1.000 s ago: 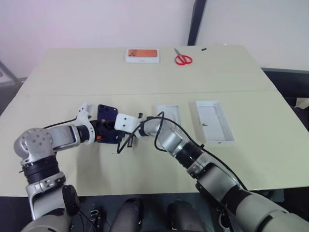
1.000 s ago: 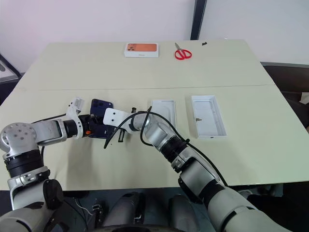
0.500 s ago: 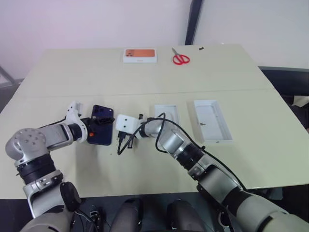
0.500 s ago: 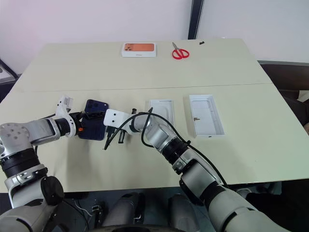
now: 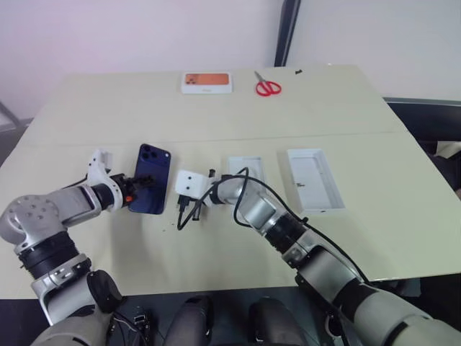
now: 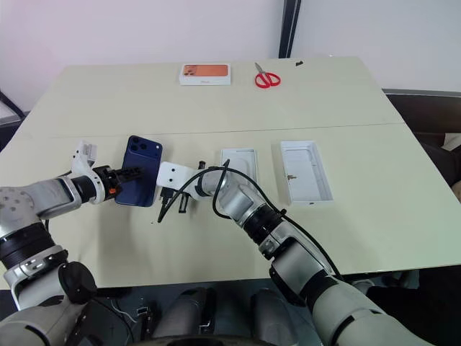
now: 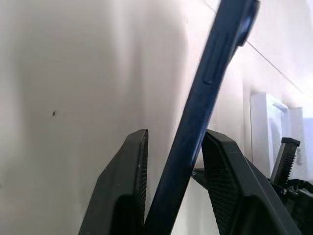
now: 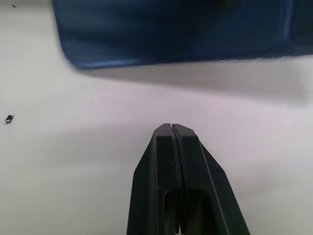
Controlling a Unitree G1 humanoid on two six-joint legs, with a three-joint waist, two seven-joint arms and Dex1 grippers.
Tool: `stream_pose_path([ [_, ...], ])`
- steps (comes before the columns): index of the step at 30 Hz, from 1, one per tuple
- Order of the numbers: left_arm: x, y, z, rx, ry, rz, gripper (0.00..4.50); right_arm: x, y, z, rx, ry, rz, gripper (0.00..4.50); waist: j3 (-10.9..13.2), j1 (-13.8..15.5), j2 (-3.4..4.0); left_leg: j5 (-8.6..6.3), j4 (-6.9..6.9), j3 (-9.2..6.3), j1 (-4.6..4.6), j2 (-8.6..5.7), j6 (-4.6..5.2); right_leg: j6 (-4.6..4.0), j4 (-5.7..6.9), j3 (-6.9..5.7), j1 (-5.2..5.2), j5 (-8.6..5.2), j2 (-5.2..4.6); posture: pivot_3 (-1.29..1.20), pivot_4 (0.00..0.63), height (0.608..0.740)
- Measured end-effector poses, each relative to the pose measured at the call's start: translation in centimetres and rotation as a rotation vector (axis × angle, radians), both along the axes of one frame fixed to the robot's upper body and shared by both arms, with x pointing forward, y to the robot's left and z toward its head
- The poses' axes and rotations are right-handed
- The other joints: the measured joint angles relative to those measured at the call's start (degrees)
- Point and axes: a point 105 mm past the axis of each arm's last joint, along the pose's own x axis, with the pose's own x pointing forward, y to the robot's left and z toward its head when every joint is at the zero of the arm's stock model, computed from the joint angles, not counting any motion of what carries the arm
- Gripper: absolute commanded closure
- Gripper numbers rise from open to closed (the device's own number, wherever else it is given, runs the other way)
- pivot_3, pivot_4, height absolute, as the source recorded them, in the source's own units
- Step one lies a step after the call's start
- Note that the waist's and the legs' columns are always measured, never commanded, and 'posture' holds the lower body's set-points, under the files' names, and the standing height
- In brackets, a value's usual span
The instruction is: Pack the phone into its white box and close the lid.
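Note:
The dark navy phone is at the table's left, tipped up on one long edge with its camera cluster at the far end. My left gripper comes at it from the left and is closing on it, one finger on each side. My right gripper is shut with nothing in it, just right of the phone and a little apart from it. The white box lies open at the centre, its near end hidden behind my right arm. The lid lies inside-up to the right of the box.
A white box with orange print and red scissors lie at the table's far edge. A black cable loops off my right wrist onto the table beside the phone.
My left gripper has drawn to the left with the phone and its fingers have closed in on it. The phone now stands apart from my right gripper, which has kept still.

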Motion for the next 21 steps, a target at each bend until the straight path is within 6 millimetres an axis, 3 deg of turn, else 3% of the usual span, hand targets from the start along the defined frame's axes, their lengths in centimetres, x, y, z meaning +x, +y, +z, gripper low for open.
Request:
stream_pose_path([
  [21, -0.3, 0.0, -0.8, -0.015, 0.039, 0.046, 2.87, -0.1, -1.2, 0.4, -0.012, -0.018, -0.012, 4.5, 0.06, -0.03, -0.11, 0.01, -0.09, 0.0, -0.01, 0.0, -0.02, 0.0, 0.01, 0.0, -0.04, 0.0, 0.0, 0.0, 0.15, 0.74],
])
